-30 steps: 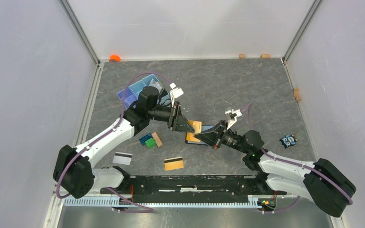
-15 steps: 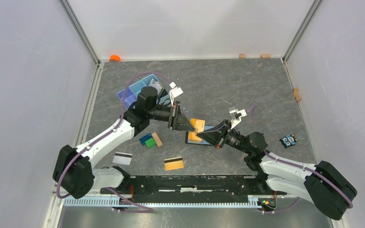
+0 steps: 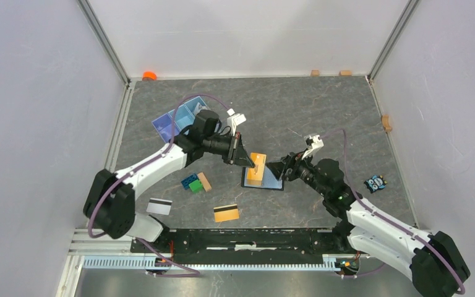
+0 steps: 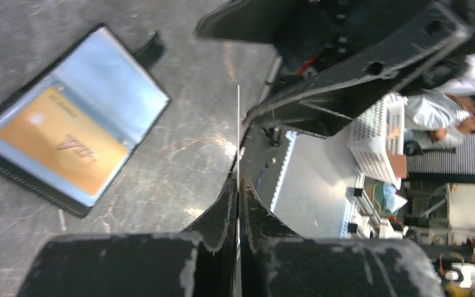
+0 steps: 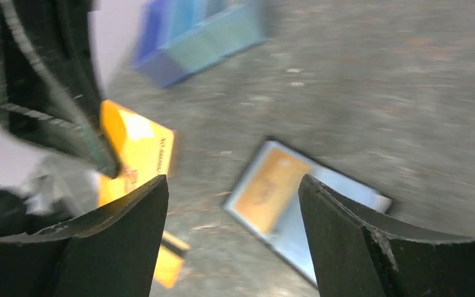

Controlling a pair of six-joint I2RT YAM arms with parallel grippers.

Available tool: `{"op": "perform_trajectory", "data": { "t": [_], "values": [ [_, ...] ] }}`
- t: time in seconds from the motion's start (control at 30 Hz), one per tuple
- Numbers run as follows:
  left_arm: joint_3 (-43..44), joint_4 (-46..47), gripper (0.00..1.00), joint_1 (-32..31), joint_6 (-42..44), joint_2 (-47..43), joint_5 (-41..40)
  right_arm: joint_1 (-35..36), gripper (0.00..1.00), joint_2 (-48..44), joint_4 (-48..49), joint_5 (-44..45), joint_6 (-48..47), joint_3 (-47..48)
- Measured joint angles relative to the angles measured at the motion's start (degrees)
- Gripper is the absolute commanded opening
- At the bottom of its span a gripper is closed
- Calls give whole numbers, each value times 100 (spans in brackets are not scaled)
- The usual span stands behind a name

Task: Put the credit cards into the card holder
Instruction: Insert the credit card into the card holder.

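Note:
The card holder point(image 3: 272, 182) lies open on the table, light blue lining up, with one orange card point(image 4: 62, 139) lying in it. My left gripper point(image 3: 250, 163) is shut on another orange credit card point(image 3: 259, 161), held just above the holder's left edge. In the left wrist view that card point(image 4: 238, 133) shows edge-on between the closed jaws, with the card holder point(image 4: 108, 77) to the left. My right gripper point(image 3: 280, 170) is open at the holder's right end with nothing in it; its view shows the card holder point(image 5: 340, 189) between the spread fingers. A gold card point(image 3: 226, 213) and a white striped card point(image 3: 159, 206) lie near the front.
A light blue compartment tray point(image 3: 178, 119) sits behind the left arm. Green and blue bricks point(image 3: 192, 184) and a tan wooden block point(image 3: 205, 181) lie left of the holder. A small black patterned object point(image 3: 376, 183) lies at the right. An orange cap point(image 3: 149, 75) is in the far left corner.
The orange card passed from hand to hand: my left gripper closed on it, and my right gripper, shut on it before, opened and drew back to the right.

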Motion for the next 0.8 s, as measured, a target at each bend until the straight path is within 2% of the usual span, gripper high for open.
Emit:
{"op": "perform_trajectory", "data": {
  "t": [0.07,0.17,0.3,0.43,0.53,0.8],
  "values": [
    [271,-396,2,0,127,354,-284,-2,78,-4,-973,800,-424,358],
    [542,-730,2,2,175,887,-533,-4,74,146,-1856,1681,-885,658],
    [804,-1025,2,0,177,1598,-669,-13,68,525,-2441,2227,-1185,682],
    [1075,-1178,2,0,173,2240,-647,-15,62,815,-2411,2275,-1281,579],
    [1209,-1244,2,0,170,2570,-616,-15,53,1054,-2243,2214,-1316,501],
    [1357,-1300,2,0,155,3077,-470,-15,39,1467,-1921,2212,-1386,490]
  ]
}}
